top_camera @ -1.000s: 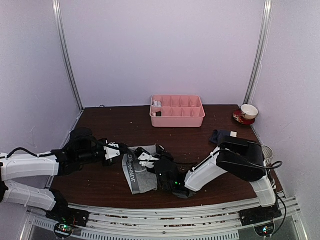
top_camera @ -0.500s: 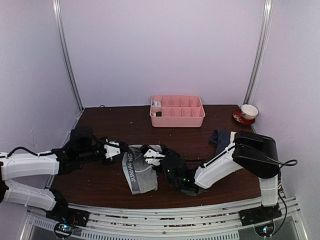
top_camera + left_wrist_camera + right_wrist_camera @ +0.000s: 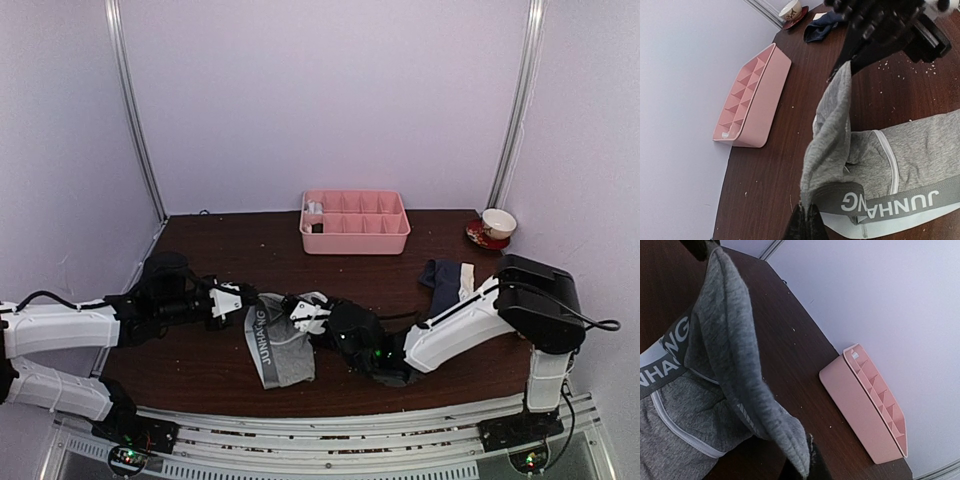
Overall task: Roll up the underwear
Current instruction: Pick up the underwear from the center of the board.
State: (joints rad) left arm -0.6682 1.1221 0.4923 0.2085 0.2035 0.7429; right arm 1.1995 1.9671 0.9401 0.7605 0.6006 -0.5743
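Observation:
The grey underwear (image 3: 280, 348) with its dark lettered waistband (image 3: 890, 200) lies on the table between the two arms. One fold of it is stretched up off the table between the two grippers. My left gripper (image 3: 246, 300) (image 3: 807, 220) is shut on the fold's end by the waistband. My right gripper (image 3: 303, 312) (image 3: 809, 467) is shut on the fold's other end, a grey cloth edge (image 3: 790, 440) draped over its fingers. The navy underwear (image 3: 447, 275) (image 3: 822, 25) with a cream waistband lies crumpled at the right, apart from both grippers.
A pink compartment tray (image 3: 355, 236) (image 3: 752, 95) (image 3: 875, 405) stands at the back centre. A cup on a red saucer (image 3: 497, 224) (image 3: 790, 9) sits in the back right corner. Small crumbs dot the dark wooden table (image 3: 230, 250).
My right gripper has shut on the grey underwear's edge. The right arm's elbow has swung to the right and the cloth fold now runs taut between the two grippers. The left arm has hardly moved.

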